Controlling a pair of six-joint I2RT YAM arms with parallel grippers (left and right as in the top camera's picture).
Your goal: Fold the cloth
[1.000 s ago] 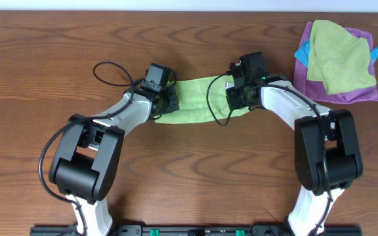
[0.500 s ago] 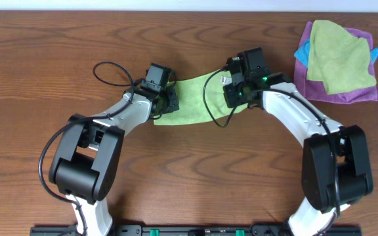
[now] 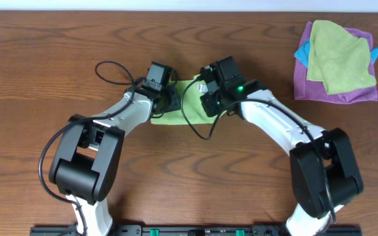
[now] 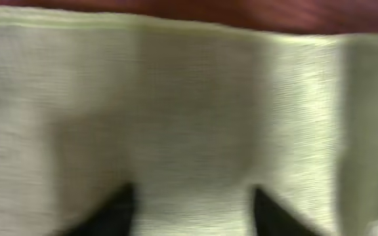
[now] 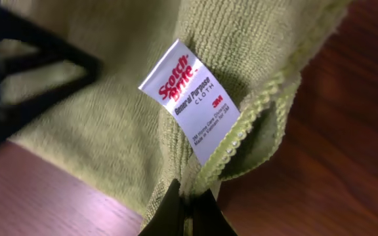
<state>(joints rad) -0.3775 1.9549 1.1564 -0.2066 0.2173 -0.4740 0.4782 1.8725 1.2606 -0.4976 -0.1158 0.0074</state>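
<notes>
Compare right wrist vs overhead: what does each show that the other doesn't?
Right wrist only: readable Scotch-Brite print on the white tag, and the right gripper pinched shut on the hem of the cloth. Overhead only: both arms and the stack of other cloths at the table's far right. Both: the lime-green cloth and the wooden table.

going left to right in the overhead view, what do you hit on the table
black cable loop → left gripper → the cloth → right gripper → pile of cloths at the far right
</notes>
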